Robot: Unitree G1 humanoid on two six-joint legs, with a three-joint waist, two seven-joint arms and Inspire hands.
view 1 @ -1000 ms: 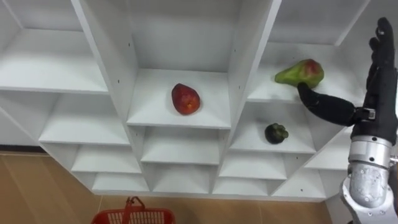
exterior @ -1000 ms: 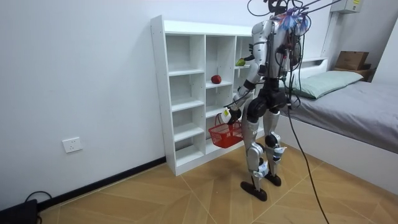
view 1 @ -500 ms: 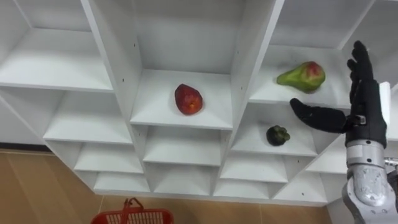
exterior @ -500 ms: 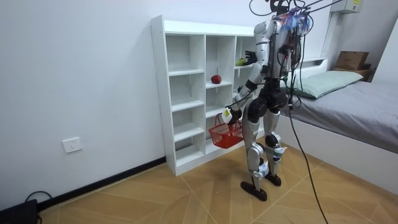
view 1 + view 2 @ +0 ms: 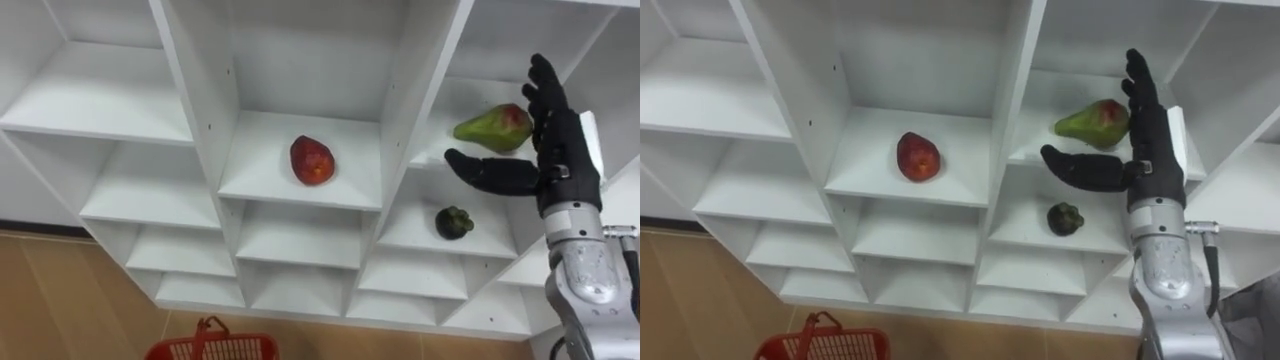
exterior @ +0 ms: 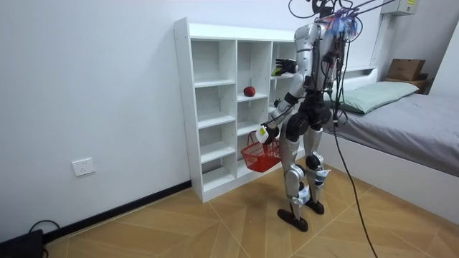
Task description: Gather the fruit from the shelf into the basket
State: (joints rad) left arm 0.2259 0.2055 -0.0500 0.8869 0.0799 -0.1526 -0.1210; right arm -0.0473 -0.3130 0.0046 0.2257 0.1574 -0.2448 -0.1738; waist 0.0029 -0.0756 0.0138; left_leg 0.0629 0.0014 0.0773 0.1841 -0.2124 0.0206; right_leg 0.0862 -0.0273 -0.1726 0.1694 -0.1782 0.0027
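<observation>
White closet (image 6: 183,107) stands on wooden floor (image 6: 215,222) beside a grey bed (image 6: 419,118).

Head stereo pair: close to closet (image 5: 265,150), angled down at shelves; L/R eyes nr identical, small sideways offset. Room cam: well back, side-on, whole robot plus bed (image 6: 423,115). Shared: closet shelves, red basket (image 5: 240,348).

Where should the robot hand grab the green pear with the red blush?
The green, red-blushed pear lies on its side on the white shelf, narrow end pointing left. Probably best to wrap its thick right end, coming in through the open front, where the open right robot hand hovers.
</observation>
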